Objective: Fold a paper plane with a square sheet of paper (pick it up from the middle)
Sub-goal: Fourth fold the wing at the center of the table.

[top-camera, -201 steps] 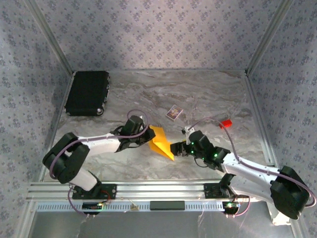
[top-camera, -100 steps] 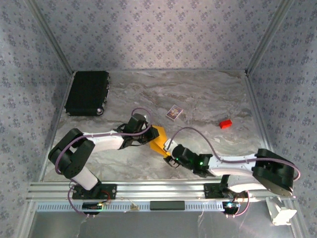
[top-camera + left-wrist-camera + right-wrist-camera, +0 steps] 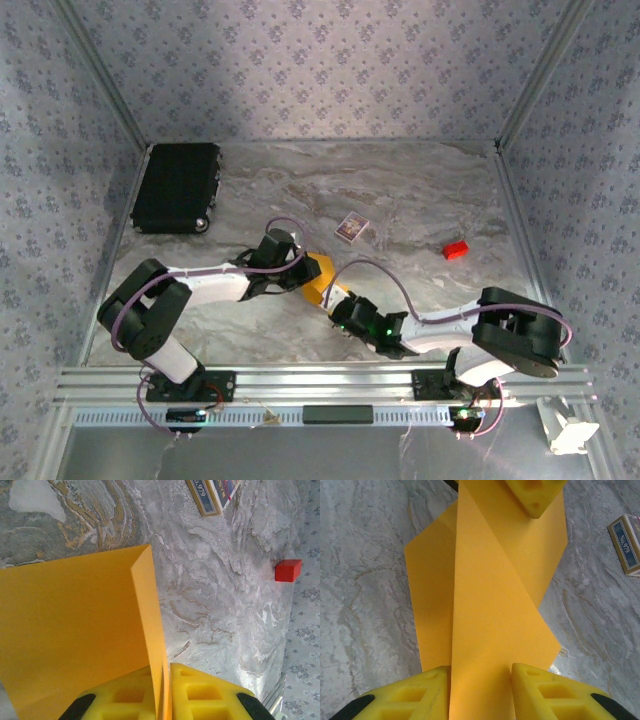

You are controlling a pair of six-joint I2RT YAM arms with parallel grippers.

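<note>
Pinching thin folded orange-yellow paper sheet (image 3: 75, 630): left gripper (image 3: 162, 676) is clamping its crease tight; right gripper (image 3: 481, 679) is straddling 1 flap, part-open. Risk: arms pulling apart could tear it.

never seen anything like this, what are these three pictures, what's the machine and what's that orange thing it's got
These are two robot arms bolted to a marble-patterned table, each ending in a yellow two-finger gripper. The wide picture looks down from above and behind; the two close-ups come from cameras on the wrists. On the table lie a black case, a small patterned box and a red block. The left gripper pinches the partly folded orange-yellow paper; the right gripper has its fingers apart on either side of it.
</note>
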